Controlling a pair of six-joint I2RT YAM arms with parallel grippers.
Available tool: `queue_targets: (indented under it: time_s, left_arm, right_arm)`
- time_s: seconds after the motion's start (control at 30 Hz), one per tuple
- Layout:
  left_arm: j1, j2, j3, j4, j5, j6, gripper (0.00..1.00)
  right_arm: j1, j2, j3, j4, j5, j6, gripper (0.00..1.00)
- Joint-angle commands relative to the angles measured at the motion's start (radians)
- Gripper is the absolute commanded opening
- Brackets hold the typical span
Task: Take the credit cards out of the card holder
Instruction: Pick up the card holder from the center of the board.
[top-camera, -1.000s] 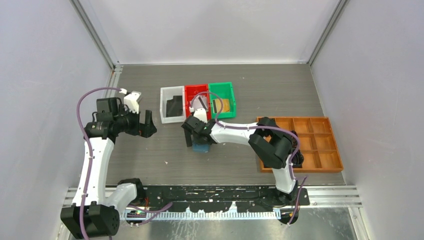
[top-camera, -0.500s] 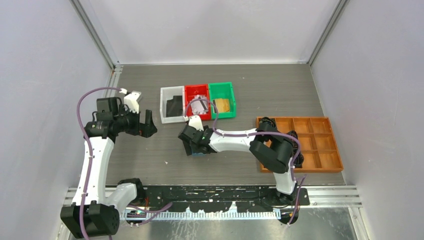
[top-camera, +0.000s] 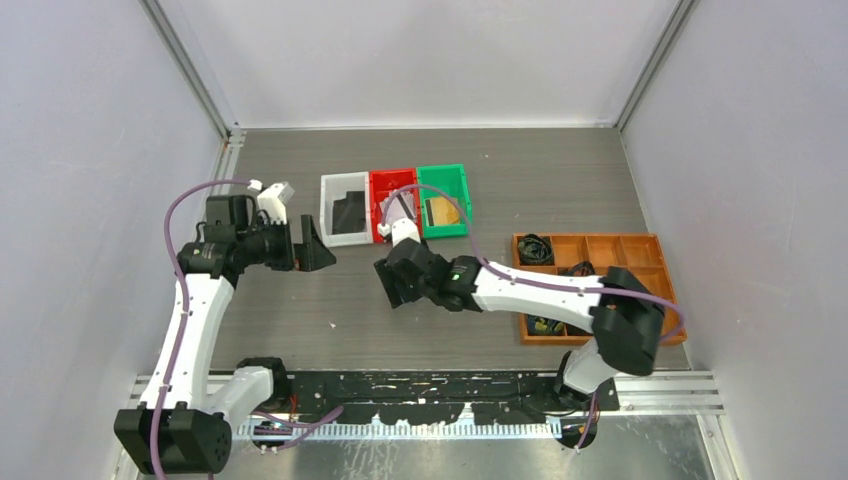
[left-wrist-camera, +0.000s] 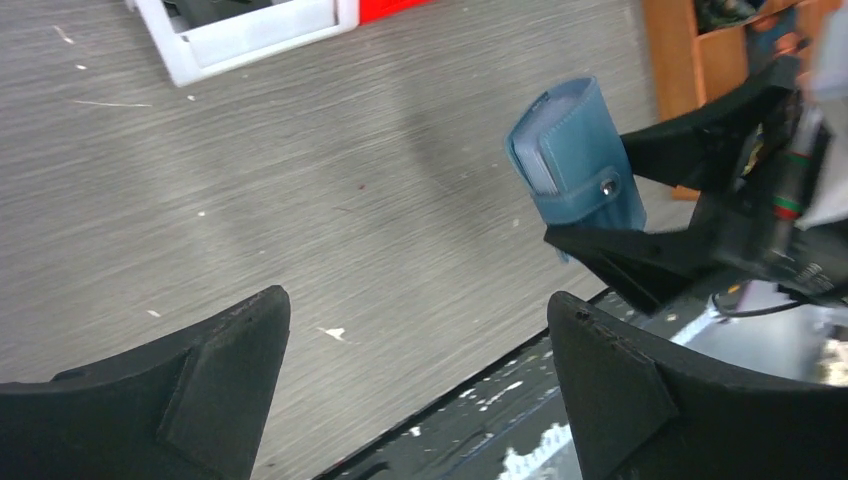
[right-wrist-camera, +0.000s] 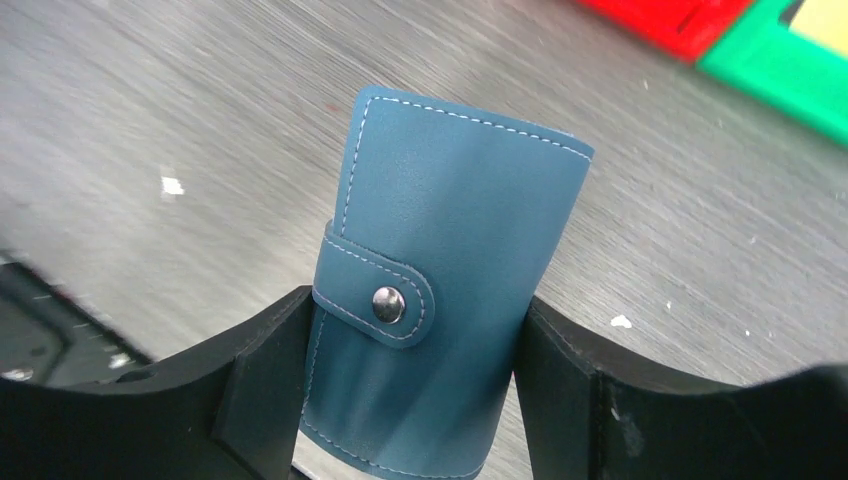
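The card holder (right-wrist-camera: 450, 250), a blue folding wallet with its snap tab fastened, stands upright between the fingers of my right gripper (right-wrist-camera: 415, 305), which is shut on its two sides. In the left wrist view the card holder (left-wrist-camera: 575, 160) hangs above the table, with pale inner edges showing at its end. From above, my right gripper (top-camera: 400, 282) covers it. My left gripper (top-camera: 310, 245) is open and empty, left of the holder and pointing toward it. A black credit card (top-camera: 348, 212) lies in the white bin (top-camera: 326, 215) and a gold one (top-camera: 446, 212) in the green bin (top-camera: 462, 200).
A red bin (top-camera: 378, 195) sits between the white and green ones, partly behind my right arm's cable. An orange compartment tray (top-camera: 640, 262) with coiled black cables stands at the right. Grey walls close in three sides.
My right gripper has closed on the card holder and raised it off the table, shifting slightly. My left gripper has swung right, toward the holder, and stays open.
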Motion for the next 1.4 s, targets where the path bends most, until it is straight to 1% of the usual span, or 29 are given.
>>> queue_targets:
  time_s: [0.0,0.1,0.2,0.33,0.43,0.57,0.73,0.77,0.87,0.9,0.97,1.07,1.13,1.2,1.23,1.27,1.3,1.37]
  left_arm:
    - [-0.001,0.006,0.033,0.074,0.107,-0.17,1.0]
    - [-0.001,0.018,0.054,0.092,0.175,-0.261,1.0]
    - [-0.001,0.013,0.056,0.12,0.232,-0.341,1.0]
    - [-0.001,-0.019,0.032,0.183,0.29,-0.42,1.0]
    - [-0.001,-0.052,0.019,0.252,0.386,-0.462,1.0]
    - [-0.001,-0.074,0.036,0.254,0.38,-0.484,0.99]
    - [-0.001,-0.066,0.046,0.213,0.41,-0.492,0.69]
    - [-0.001,-0.068,0.044,0.209,0.417,-0.492,0.61]
    - [-0.001,-0.074,0.046,0.188,0.45,-0.478,0.42]
    - [-0.001,-0.077,0.047,0.184,0.466,-0.473,0.35]
    - [-0.001,-0.078,0.06,0.162,0.486,-0.454,0.23]
    - [-0.001,-0.077,0.093,0.129,0.511,-0.422,0.09]
    - [-0.001,-0.08,0.106,0.13,0.512,-0.411,0.02]
    - [-0.001,-0.084,0.117,0.144,0.506,-0.411,0.0]
    - [-0.001,-0.086,0.124,0.152,0.5,-0.412,0.0]
    - [-0.001,-0.088,0.135,0.156,0.497,-0.412,0.0]
    - [-0.001,-0.088,0.151,0.158,0.497,-0.414,0.0]
    - [-0.001,-0.089,0.167,0.171,0.507,-0.43,0.0]
  right_arm:
    - [0.016,-0.123,0.079,0.1,-0.094,-0.081,0.66]
    - [0.028,-0.148,0.126,0.111,-0.136,-0.096,0.67]
    - [0.047,-0.147,0.182,0.103,-0.145,-0.111,0.68]
    - [0.078,-0.134,0.247,0.097,-0.16,-0.137,0.67]
    - [0.102,-0.119,0.29,0.098,-0.157,-0.166,0.67]
    - [0.122,-0.118,0.32,0.106,-0.141,-0.184,0.66]
    - [0.126,-0.104,0.359,0.093,-0.13,-0.206,0.66]
    - [0.126,-0.099,0.365,0.094,-0.13,-0.211,0.66]
    - [0.126,-0.089,0.379,0.091,-0.126,-0.222,0.67]
    - [0.127,-0.088,0.38,0.09,-0.124,-0.223,0.68]
    - [0.126,-0.09,0.377,0.089,-0.114,-0.217,0.75]
    - [0.116,-0.12,0.352,0.103,-0.126,-0.163,0.85]
    - [0.082,-0.144,0.326,0.107,-0.218,-0.087,0.93]
    - [0.004,-0.173,0.269,0.146,-0.42,0.068,0.96]
    - [-0.038,-0.195,0.214,0.204,-0.571,0.154,0.97]
    - [-0.079,-0.218,0.151,0.29,-0.669,0.244,0.98]
    - [-0.111,-0.242,0.076,0.406,-0.744,0.328,0.99]
    - [-0.146,-0.291,-0.038,0.587,-0.817,0.44,1.0]
